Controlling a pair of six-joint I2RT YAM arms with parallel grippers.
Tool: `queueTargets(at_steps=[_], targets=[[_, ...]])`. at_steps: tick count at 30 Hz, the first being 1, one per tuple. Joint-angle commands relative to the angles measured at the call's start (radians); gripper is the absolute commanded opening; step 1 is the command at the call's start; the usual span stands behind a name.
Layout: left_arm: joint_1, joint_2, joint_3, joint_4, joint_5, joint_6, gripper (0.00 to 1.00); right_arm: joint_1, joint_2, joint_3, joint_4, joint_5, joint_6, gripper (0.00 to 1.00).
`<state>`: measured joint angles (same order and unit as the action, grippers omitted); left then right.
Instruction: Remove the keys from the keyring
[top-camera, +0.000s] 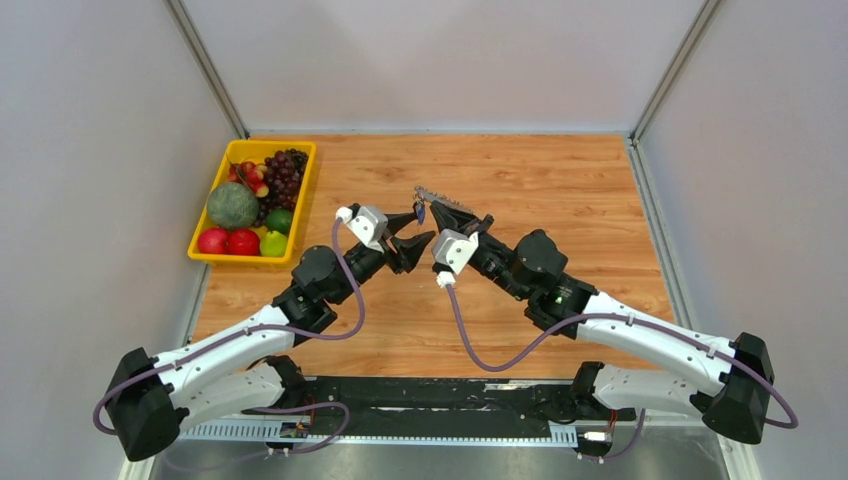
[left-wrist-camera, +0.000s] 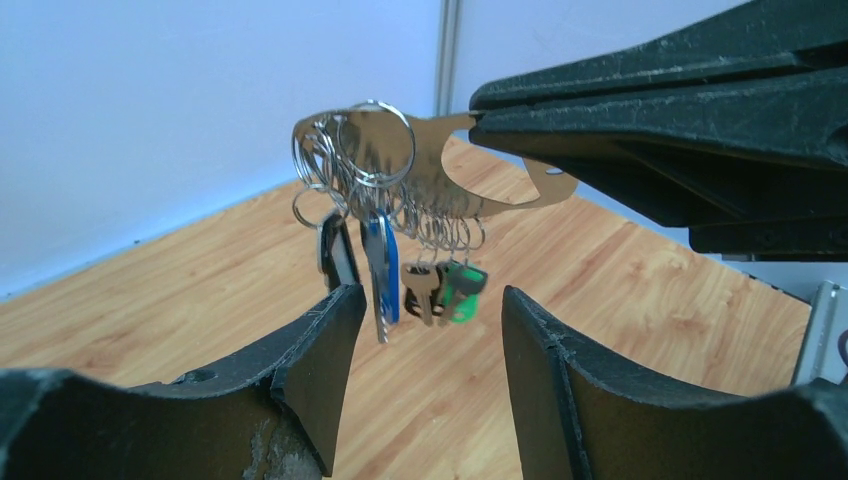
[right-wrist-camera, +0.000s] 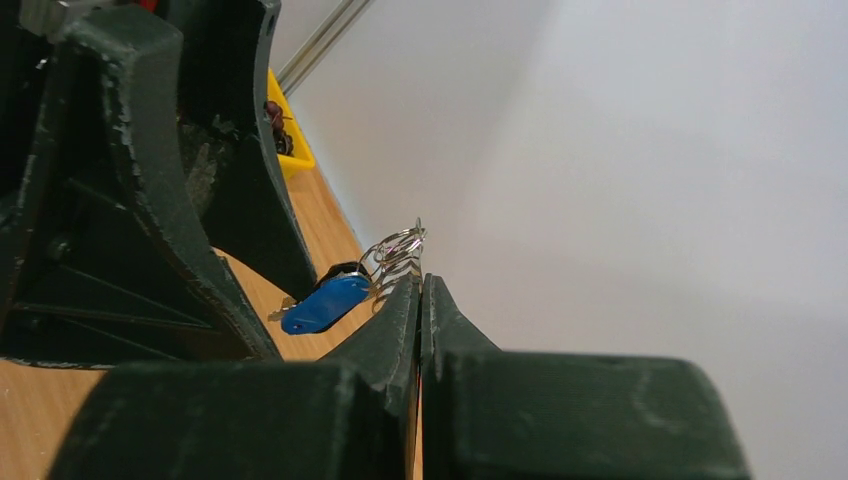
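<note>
Key-grabbing step, I reckon: right gripper (right-wrist-camera: 420, 285) pinches the thin grey oval metal keyring (left-wrist-camera: 497, 205) aloft, tiny silver keys (left-wrist-camera: 380, 270) with coloured plastic heads dangle under it, left gripper (left-wrist-camera: 425, 300) spread just below. Next: clamp one key squarely.

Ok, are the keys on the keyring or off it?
On. The keys hang from the keyring by small split rings; the right tool is shut on the keyring, the left tool open below.

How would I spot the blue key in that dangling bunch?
Above the wooden table, the right gripper pinches a flat silver keyring. Among the small keys hanging from it, the blue-headed key is the only blue one, longer than the green-headed key nearby.
</note>
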<state>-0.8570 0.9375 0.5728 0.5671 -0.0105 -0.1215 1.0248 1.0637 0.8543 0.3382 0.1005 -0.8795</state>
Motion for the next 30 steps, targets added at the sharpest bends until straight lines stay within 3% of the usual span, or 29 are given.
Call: queueTargets(at_steps=[1,7,11,13,15,16,18,30], targets=[[-0.004,0.02,0.057,0.082,-0.021,0.04,0.63,-0.001,-0.037,0.005,0.055,-0.04,0.009,0.0],[-0.002,0.062,0.094,0.079,-0.058,0.052,0.62,-0.001,-0.046,0.003,0.045,-0.058,0.013,0.0],[-0.003,0.088,0.116,0.07,-0.089,0.06,0.53,-0.002,-0.051,0.003,0.039,-0.067,0.021,0.0],[-0.003,0.094,0.122,0.067,-0.11,0.059,0.43,-0.002,-0.053,0.003,0.034,-0.068,0.024,0.0],[-0.002,0.094,0.128,0.057,-0.117,0.058,0.26,-0.002,-0.055,-0.001,0.03,-0.061,0.035,0.0],[-0.003,0.091,0.13,0.04,-0.118,0.052,0.11,-0.001,-0.058,-0.004,0.029,-0.054,0.046,0.0],[-0.004,0.078,0.139,-0.014,-0.109,0.028,0.01,0.0,-0.064,-0.019,0.028,-0.026,0.088,0.0],[-0.002,0.041,0.288,-0.609,0.175,-0.251,0.0,-0.003,-0.103,-0.219,0.04,0.092,0.318,0.0]])
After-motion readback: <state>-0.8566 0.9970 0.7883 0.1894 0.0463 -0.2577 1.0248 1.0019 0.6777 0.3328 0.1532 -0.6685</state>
